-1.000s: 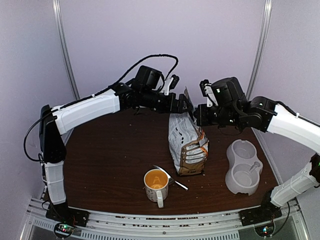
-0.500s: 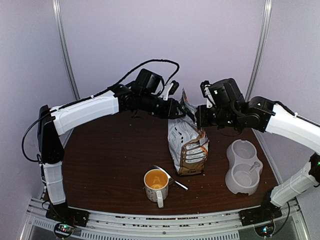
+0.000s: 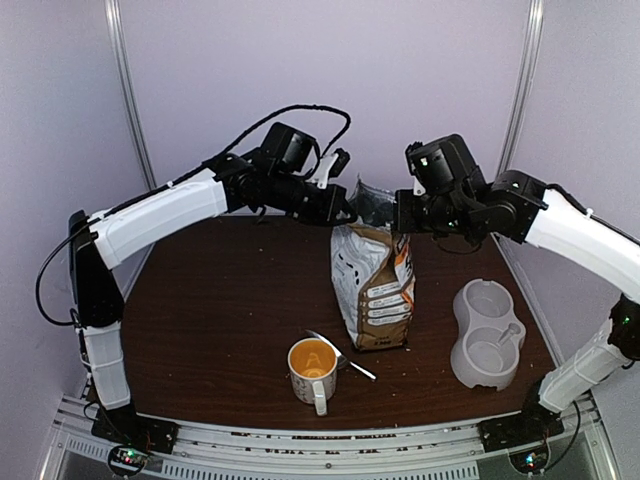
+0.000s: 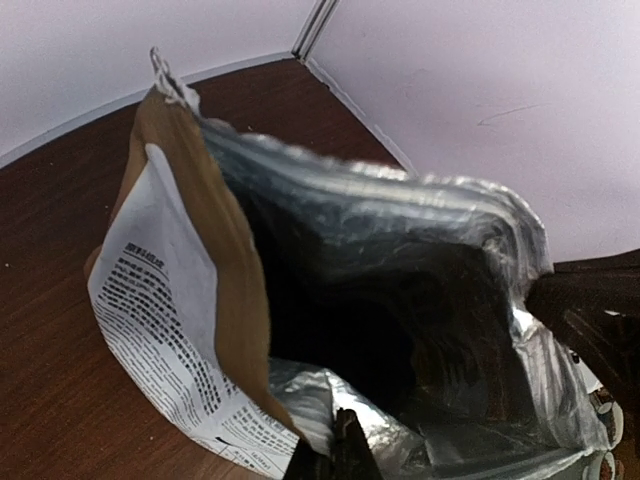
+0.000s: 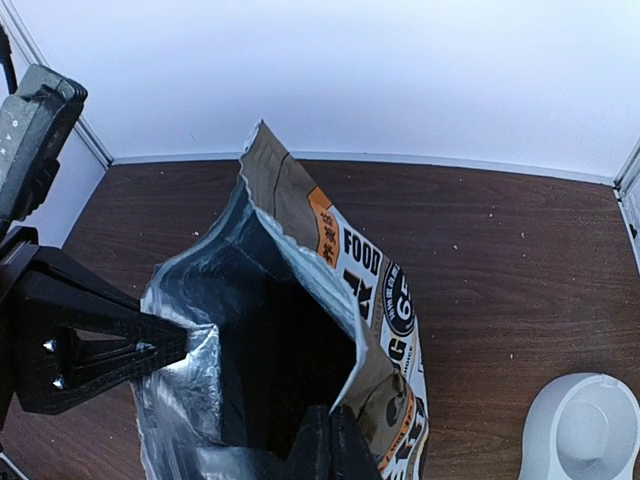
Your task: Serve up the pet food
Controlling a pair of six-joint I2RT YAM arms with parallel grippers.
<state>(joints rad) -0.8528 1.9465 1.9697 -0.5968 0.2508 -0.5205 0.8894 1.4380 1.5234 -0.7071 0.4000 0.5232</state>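
Though slack before, bag (image 3: pixel 375 285) agape, left end effector (image 3: pixel 351 213) and right end effector (image 3: pixel 398 221) clenched on rim.

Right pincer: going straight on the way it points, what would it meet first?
Probably the silver foil lining of the open white, tan and orange pet-food bag, whose rim the right pincer pinches; depth inside is unclear.

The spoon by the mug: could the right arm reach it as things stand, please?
Probably not yet: the right gripper is clamped on the rim of the bag and would have to let go first. The spoon itself lies uncovered beside the mug.
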